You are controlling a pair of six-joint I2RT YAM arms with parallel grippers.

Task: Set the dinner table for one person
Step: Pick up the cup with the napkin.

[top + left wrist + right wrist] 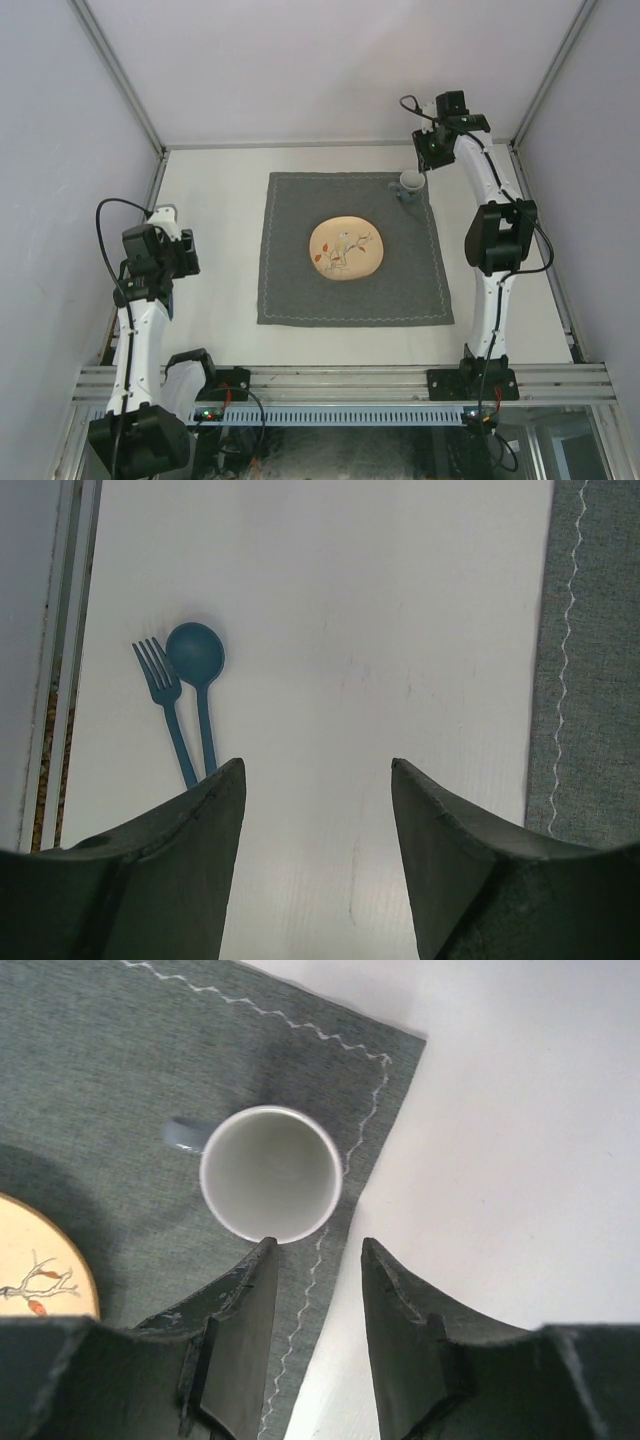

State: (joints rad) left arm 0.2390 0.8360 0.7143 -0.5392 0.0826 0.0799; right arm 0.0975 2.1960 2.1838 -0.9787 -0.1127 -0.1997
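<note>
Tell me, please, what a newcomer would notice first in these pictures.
The cream plate with a painted branch stands out, lying in the middle of the dark grey cloth on the dinner table. A white mug stands upright on the cloth's far right corner, just ahead of the open right gripper. A blue fork and spoon lie side by side on the bare table near its left rail, ahead of the open left gripper.

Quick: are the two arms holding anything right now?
Left gripper: open, empty.
Right gripper: open, empty.
</note>
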